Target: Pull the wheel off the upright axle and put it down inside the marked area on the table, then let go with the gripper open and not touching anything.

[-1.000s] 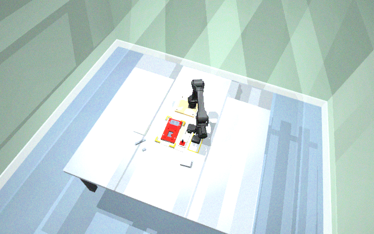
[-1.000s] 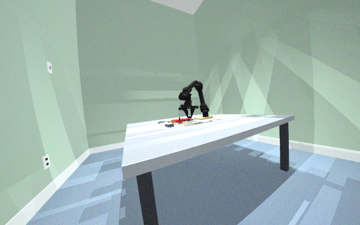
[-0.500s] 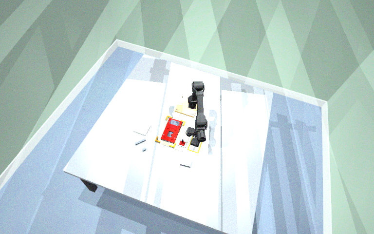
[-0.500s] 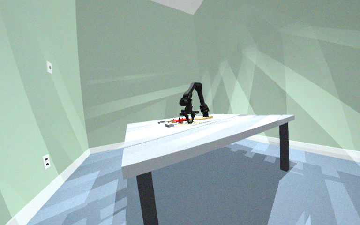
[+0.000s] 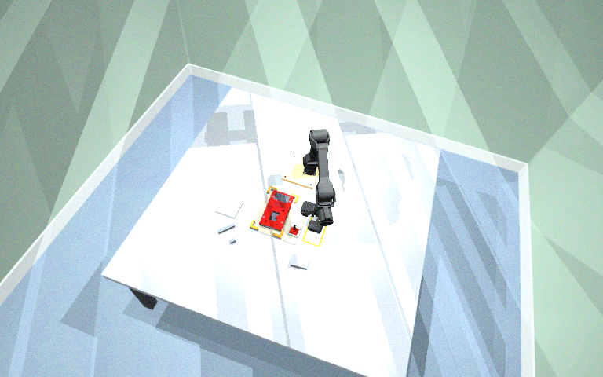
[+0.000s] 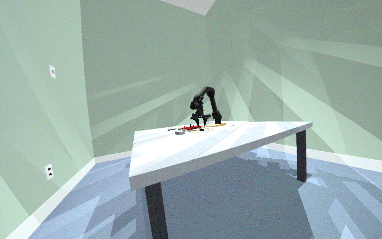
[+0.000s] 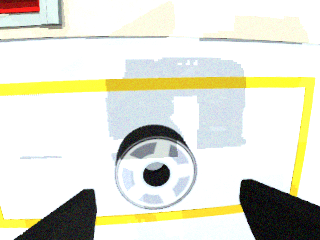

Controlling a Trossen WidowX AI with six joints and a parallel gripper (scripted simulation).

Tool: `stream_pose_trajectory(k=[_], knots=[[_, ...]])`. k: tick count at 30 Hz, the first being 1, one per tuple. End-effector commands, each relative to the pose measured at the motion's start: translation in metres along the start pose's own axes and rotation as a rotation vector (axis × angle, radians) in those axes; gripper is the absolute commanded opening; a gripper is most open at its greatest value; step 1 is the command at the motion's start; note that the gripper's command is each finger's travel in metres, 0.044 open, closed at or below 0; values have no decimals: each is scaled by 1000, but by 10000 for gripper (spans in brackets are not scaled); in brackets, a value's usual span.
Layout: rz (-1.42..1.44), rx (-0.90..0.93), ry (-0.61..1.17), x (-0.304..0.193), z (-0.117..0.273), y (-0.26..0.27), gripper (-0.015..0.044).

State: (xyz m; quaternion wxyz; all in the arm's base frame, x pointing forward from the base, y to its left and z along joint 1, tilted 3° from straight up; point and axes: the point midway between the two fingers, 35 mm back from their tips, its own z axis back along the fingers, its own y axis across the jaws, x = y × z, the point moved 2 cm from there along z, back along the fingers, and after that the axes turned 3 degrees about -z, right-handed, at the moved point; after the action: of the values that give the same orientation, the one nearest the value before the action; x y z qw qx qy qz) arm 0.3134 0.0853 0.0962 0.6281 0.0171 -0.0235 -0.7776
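The wheel (image 7: 175, 169) (image 6: 202, 130), black with a pale spoked face and a dark centre hole, lies face up on the table inside the yellow outline (image 7: 277, 82) (image 5: 312, 244), close to one long side. My gripper (image 7: 170, 195) (image 6: 202, 125) is open, its fingertips apart on either side of the wheel in the wrist view with gaps between. In the exterior view the fingertips are above the wheel. The upright black axle (image 5: 294, 227) (image 6: 190, 126) stands bare on its red base. In the top view the arm hides the wheel.
A red plate assembly (image 5: 268, 218) between orange corner brackets is beside the axle. A grey block (image 5: 299, 263) (image 6: 179, 133) lies beyond the outline. A grey bar (image 5: 226, 228), a small grey piece (image 5: 232, 240) and a pale flat plate (image 5: 229, 210) lie further left.
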Motion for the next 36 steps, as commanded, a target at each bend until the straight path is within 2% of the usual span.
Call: stream_pose_trajectory(k=[1,3,5,8,9,14,36], knots=[[-3,23,8,0,30,1,300],[-3,23,8,0,30,1,300],[1,26,14,1,26,-3,352],[0,23,11,15,47,-31,431],[-1,22,9,20,54,-42,440],[-2,17,5,39,72,-78,440],[-2,17,5,39,72,-78,440]])
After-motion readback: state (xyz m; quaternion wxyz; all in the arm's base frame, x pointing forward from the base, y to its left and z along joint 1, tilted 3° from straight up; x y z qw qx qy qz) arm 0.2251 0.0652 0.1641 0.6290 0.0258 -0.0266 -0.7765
